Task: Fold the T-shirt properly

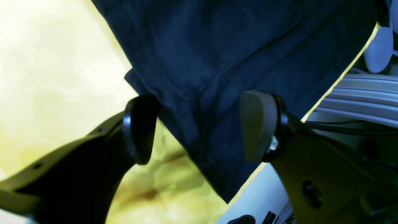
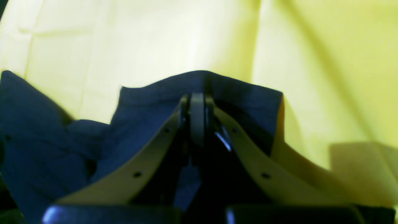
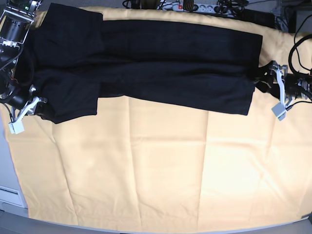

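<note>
Lying stretched across the far half of the big pale yellow cloth (image 3: 161, 161) that covers the table, the plain black short-sleeved T-shirt (image 3: 146, 63) of thin soft fabric spans almost the cloth's full width, its sleeve end toward the right arm. The right pincer (image 2: 198, 102) is pressed together on a raised fold of the T-shirt's edge, pinching it above the cloth. At the T-shirt's opposite end, the left pincer (image 1: 199, 124) stands spread wide, its fingers (image 1: 259, 124) either side of a shirt corner without gripping it.
</note>
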